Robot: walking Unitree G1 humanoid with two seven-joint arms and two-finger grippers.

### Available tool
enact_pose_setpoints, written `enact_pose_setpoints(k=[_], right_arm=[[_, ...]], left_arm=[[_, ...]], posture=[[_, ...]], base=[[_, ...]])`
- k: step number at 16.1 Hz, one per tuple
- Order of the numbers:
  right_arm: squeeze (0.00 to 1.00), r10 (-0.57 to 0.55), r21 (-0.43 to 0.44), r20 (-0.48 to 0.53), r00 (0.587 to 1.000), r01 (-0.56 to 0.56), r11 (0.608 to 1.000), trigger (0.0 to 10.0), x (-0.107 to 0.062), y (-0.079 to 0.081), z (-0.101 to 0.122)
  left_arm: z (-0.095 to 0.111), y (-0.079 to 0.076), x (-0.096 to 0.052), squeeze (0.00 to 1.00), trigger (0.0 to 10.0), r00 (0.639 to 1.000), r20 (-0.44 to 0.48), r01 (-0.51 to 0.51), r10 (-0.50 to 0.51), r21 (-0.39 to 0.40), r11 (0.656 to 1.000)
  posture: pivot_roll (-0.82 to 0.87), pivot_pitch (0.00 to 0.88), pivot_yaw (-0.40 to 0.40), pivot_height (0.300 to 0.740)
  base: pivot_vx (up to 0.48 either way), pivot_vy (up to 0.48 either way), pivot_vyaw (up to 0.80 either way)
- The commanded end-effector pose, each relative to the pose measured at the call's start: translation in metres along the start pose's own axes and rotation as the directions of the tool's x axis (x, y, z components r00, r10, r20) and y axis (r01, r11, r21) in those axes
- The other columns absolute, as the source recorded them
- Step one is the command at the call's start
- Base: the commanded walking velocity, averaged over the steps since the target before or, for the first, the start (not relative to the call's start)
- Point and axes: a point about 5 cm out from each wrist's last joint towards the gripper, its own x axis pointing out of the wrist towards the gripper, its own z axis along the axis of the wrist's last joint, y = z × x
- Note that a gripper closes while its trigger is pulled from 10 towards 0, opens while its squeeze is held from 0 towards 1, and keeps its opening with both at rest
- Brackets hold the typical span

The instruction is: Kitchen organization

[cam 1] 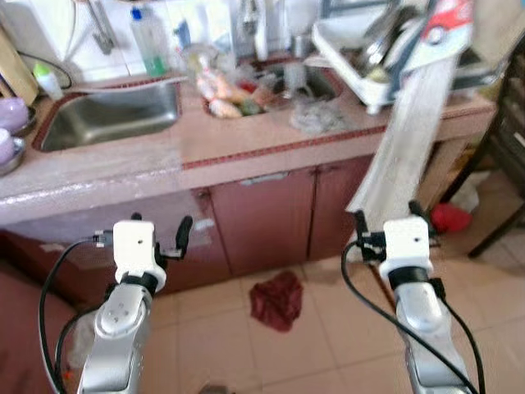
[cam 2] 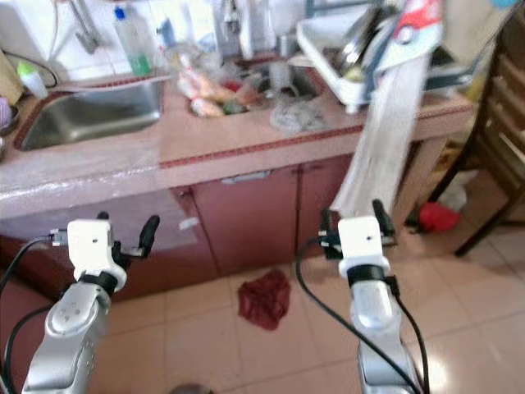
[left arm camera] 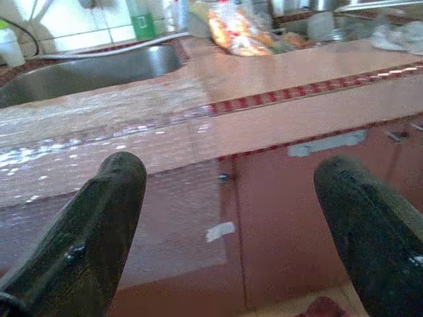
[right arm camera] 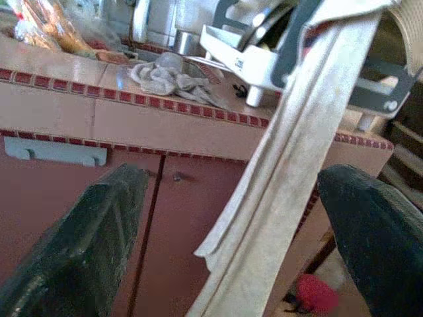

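A: Pink stone is running across the whole counter [cam 1: 246, 144], with a dark red tile strip along its front edge, and the reddish cabinet doors [cam 1: 262, 217] are sitting closed beneath it.

B: What are the arms doing?

A: Both are hanging out in front of the cabinets, short of the counter. The left gripper [cam 1: 160, 238] is holding its black fingers [left arm camera: 99, 224] wide apart with nothing between them. The right gripper [cam 1: 392, 220] is spread just as wide and is gripping nothing either.

B: And the long pale cloth?

A: That towel [cam 1: 410, 139] is draping down from the white dish rack [cam 1: 361, 70] at the counter's right end, over the edge and down the cabinet front. In the right wrist view it is hanging between the two fingers [right arm camera: 86, 244], though I cannot tell whether it is touching them.

B: What is lying on the counter?

A: A steel sink [cam 1: 111, 115] is sitting on the left, a clear bottle [cam 1: 148, 41] with green liquid is standing behind it, bagged food [cam 1: 225, 90] is lying by the second basin, and a crumpled grey rag [cam 1: 316, 119] is resting near the rack.

B: The floor?

A: A dark red cloth [cam 1: 277, 300] is lying crumpled on the tiles between the arms.
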Motion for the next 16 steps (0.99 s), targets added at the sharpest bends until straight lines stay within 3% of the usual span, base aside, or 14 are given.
enact_pose_setpoints(k=[1,2,3,4,6,10,11,12,13,16], right_arm=[[0.00,-0.007,0.002,-0.016,1.000,0.007,1.000,10.0,0.004,0.008,0.000],[0.00,0.005,0.060,-0.037,0.999,-0.002,0.998,10.0,0.006,0.009,-0.003],[0.00,0.036,0.216,-0.054,0.998,-0.024,0.976,10.0,0.007,0.012,-0.005],[0.00,0.078,0.138,-0.029,0.997,-0.073,0.988,10.0,0.005,0.014,-0.005],[0.00,0.158,0.169,0.014,0.987,-0.158,0.973,10.0,-0.003,0.021,-0.001],[0.00,0.147,0.123,-0.006,0.989,-0.146,0.982,10.0,0.003,0.023,0.000],[0.00,0.157,0.148,-0.019,0.988,-0.152,0.977,10.0,0.004,0.025,-0.001],[0.00,0.161,0.204,-0.029,0.987,-0.152,0.967,10.0,0.004,0.027,-0.003],[0.00,0.135,0.178,-0.034,0.990,-0.127,0.976,10.0,0.005,0.026,-0.004],[0.00,0.182,0.185,-0.023,0.983,-0.175,0.967,10.0,0.003,0.028,-0.001]], left_arm=[[0.001,0.007,0.000,0.00,10.0,1.000,-0.008,-0.015,0.015,0.006,1.000],[0.001,0.006,0.001,0.00,10.0,1.000,-0.006,0.001,-0.001,0.001,1.000],[0.002,0.005,0.002,0.00,10.0,1.000,-0.003,0.004,-0.004,0.000,1.000],[0.002,0.003,0.002,0.00,10.0,1.000,-0.001,0.013,-0.013,-0.004,1.000],[0.003,0.000,0.004,0.00,10.0,1.000,0.002,0.031,-0.031,-0.008,0.999],[0.005,-0.002,0.007,0.00,10.0,0.999,0.032,0.010,-0.011,0.012,1.000],[0.006,-0.003,0.008,0.00,10.0,0.999,0.041,0.011,-0.012,0.024,1.000],[0.008,-0.006,0.009,0.00,10.0,0.998,0.054,0.019,-0.023,0.068,0.998],[0.010,-0.008,0.009,0.00,10.0,0.997,0.068,0.026,-0.032,0.091,0.995],[0.009,-0.005,0.009,0.00,10.0,0.998,0.067,-0.002,-0.003,0.075,0.997]], posture=[[-0.02,0.000,0.073,0.740],[-0.02,0.000,0.073,0.740],[-0.02,0.000,0.075,0.740],[-0.02,0.000,0.075,0.740],[-0.02,0.000,0.073,0.740],[-0.02,0.000,0.066,0.740],[-0.02,0.000,0.065,0.740],[-0.02,0.000,0.066,0.740],[-0.02,0.000,0.060,0.740],[-0.01,0.000,0.052,0.740]], base=[[0.000,0.480,0.00],[0.000,0.480,0.00],[0.000,0.480,0.00],[0.000,0.480,0.00],[0.000,0.480,0.00],[0.000,0.480,0.00],[0.000,0.480,0.00],[0.000,0.000,0.00],[0.000,0.000,0.00],[0.000,0.000,0.00]])
